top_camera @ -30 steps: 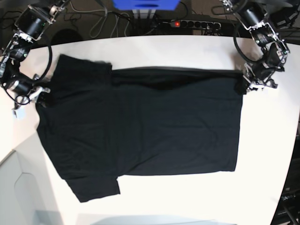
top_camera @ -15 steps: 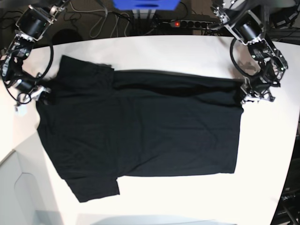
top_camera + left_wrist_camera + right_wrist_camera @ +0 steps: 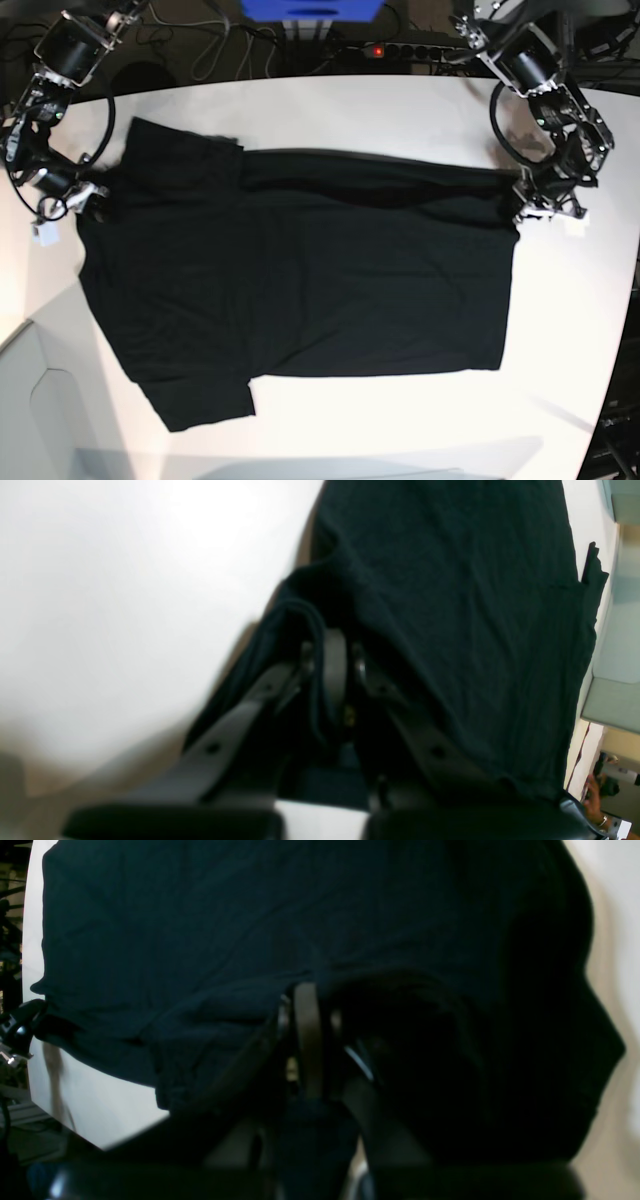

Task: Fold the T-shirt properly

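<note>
The black T-shirt (image 3: 300, 290) lies spread, plain side up, on the white table (image 3: 400, 110), with one sleeve at the front left. Its far edge is turned over into a narrow folded strip (image 3: 380, 185). My left gripper (image 3: 516, 205) is at the shirt's far right corner and is shut on the cloth. The left wrist view shows my left gripper (image 3: 332, 650) pinching a bunched hem of the T-shirt (image 3: 475, 605). My right gripper (image 3: 92, 200) is at the far left edge. In the right wrist view my right gripper (image 3: 307, 995) is shut on dark cloth of the T-shirt (image 3: 200, 915).
Behind the table are a power strip (image 3: 410, 50) with a red light, a blue box (image 3: 310, 10) and loose cables. A pale grey panel (image 3: 40, 420) sits at the front left. The table's curved edge runs close along the right.
My left gripper has drawn the far right corner a little toward the front, widening the folded strip. My right gripper has barely moved.
</note>
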Available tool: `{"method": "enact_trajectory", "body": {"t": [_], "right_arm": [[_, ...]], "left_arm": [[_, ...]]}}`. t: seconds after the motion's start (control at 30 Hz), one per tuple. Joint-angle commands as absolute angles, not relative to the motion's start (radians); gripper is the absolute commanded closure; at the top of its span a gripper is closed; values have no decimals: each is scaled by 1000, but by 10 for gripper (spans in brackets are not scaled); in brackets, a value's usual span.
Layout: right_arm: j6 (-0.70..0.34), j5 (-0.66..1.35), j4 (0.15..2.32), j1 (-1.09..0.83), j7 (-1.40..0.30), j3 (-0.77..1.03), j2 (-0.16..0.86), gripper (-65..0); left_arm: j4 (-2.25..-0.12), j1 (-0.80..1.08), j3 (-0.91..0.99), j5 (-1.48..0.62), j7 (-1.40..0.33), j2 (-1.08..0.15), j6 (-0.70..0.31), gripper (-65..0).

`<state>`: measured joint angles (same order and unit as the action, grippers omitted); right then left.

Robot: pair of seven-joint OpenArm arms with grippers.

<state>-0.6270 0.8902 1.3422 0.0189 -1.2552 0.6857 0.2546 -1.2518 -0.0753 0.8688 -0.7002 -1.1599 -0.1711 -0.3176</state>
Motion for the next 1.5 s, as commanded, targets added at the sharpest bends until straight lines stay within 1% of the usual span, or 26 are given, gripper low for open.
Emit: {"method": "enact_trajectory", "body": {"t": [0.0, 0.13, 0.17, 0.2, 0.3, 0.37, 0.43, 0.53, 0.7, 0.87, 1.13, 1.33, 1.47], "right_arm": [[-608, 915, 1357, 30, -1241, 688, 272, 0], [-608, 915, 1357, 30, -1247, 688, 272, 0], [-608, 915, 1357, 30, -1248, 688, 272, -4], [-608, 915, 1357, 30, -1248, 688, 272, -28], [-608, 917, 1357, 30, -1248, 688, 271, -109], [-608, 917, 1357, 30, -1248, 688, 269, -139], [-608, 918, 1357, 30, -1248, 690, 268, -144], [-608, 921, 1357, 30, -1250, 690, 268, -146], [-608, 921, 1357, 30, -1250, 691, 268, -145], [-608, 923, 1359, 30, -1250, 693, 268, -144], [-608, 923, 1360, 35, -1279, 693, 266, -144], [-608, 924, 1366, 38, -1279, 694, 255, -147], [-608, 924, 1428, 38, -1279, 694, 254, -148]], "left_arm": [[-1268, -87, 871, -722, -1153, -186, -320, 0], [-1268, -87, 871, -722, -1153, -186, -320, -8], [-1268, -87, 872, -722, -1153, -186, -320, -30], [-1268, -87, 872, -722, -1153, -186, -320, -65], [-1268, -87, 872, -722, -1153, -186, -320, -231], [-1268, -85, 872, -723, -1153, -186, -320, -364], [-1267, -85, 872, -728, -1153, -186, -320, -498], [-1267, -85, 874, -730, -1155, -186, -321, -650], [-1268, -73, 894, -737, -1159, -186, -331, -650], [-1268, -41, 974, -848, -1164, -186, -331, -650], [-1273, 50, 980, -1004, -1155, -197, -331, -650], [-1280, 56, 1041, -1089, -1162, -188, -332, -650], [-1282, 56, 1044, -1141, -1162, -193, -332, -650]]}}
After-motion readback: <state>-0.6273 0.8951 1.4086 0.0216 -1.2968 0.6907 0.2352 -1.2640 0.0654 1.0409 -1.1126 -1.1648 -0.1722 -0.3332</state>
